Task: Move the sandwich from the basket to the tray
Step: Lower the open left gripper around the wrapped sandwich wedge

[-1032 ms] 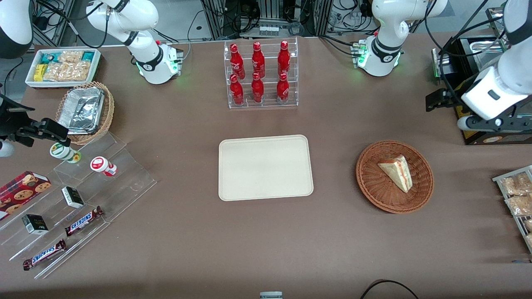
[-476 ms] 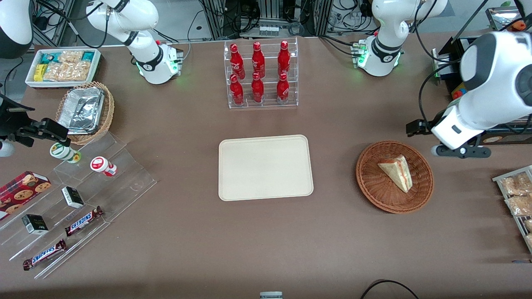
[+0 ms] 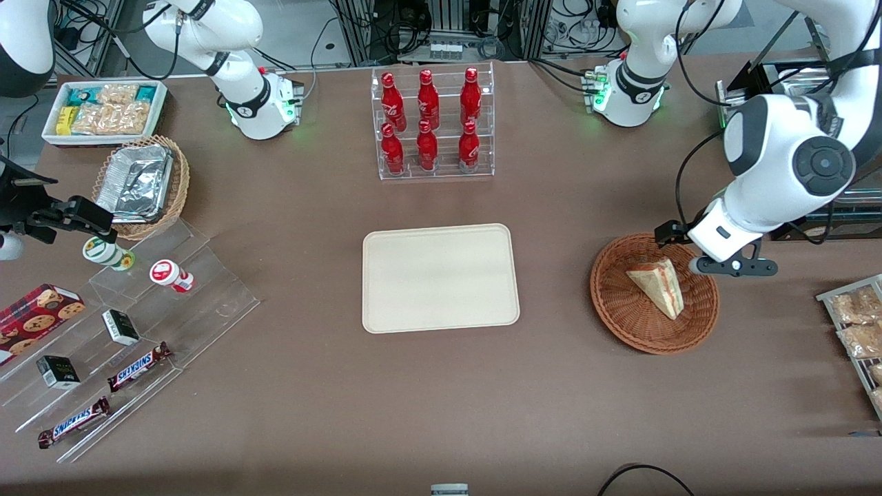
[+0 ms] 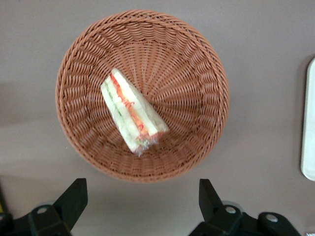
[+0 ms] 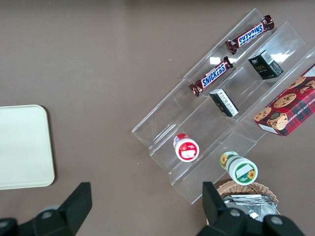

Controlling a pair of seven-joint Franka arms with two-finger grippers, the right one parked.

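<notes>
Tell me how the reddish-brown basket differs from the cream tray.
The basket is round, woven and bowl-shaped; the tray is rectangular, smooth and flat. The basket holds the sandwich, while the tray holds nothing. The open hand hovers above the basket, not the tray. Both rest on the brown table.

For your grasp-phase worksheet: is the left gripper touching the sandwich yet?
Apart. In the left wrist view the open gripper sits clear of the basket, with the sandwich lying untouched inside.

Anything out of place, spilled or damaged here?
Nothing stands out. The sandwich lies intact in the basket, the tray sits flat, and the open gripper hovers above the basket.
</notes>
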